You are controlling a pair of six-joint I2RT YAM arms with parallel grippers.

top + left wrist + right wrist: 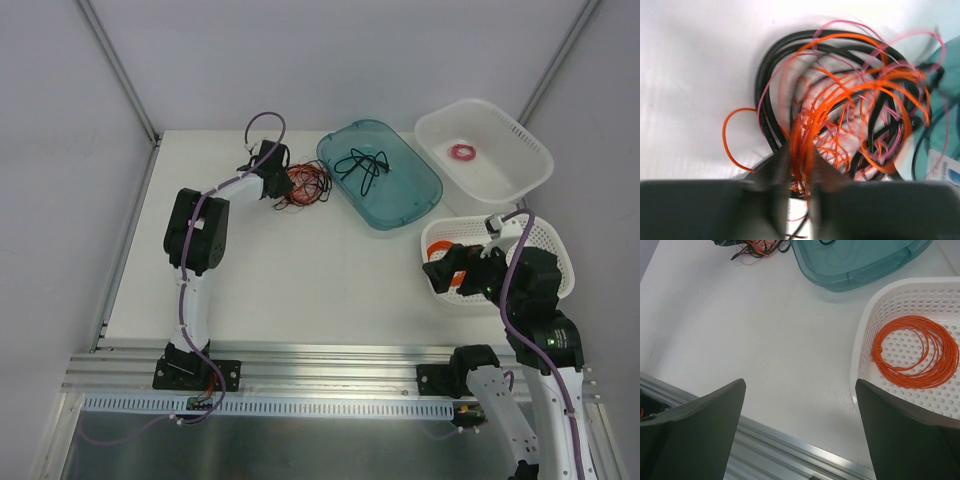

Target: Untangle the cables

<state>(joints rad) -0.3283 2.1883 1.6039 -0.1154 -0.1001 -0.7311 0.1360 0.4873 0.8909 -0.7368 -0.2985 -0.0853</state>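
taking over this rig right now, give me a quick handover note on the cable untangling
Left gripper: shut on red strands of the tangle, on the table beside the teal tray.
Right gripper: open, empty, over the table by the near basket.
Done: black cord in the tray, orange coil in the near basket, pink coil in the far basket.
To do: tangle's red, pink and black strands not yet separated.

You're looking at: table [765, 340] matt, faintly grained | cables [840, 110] thin, glossy plastic sheath | tray [405, 192] translucent glossy plastic | near right basket [865, 330] perforated smooth plastic | near rail [330, 365] brushed metal | right gripper [800, 382] matt dark plastic
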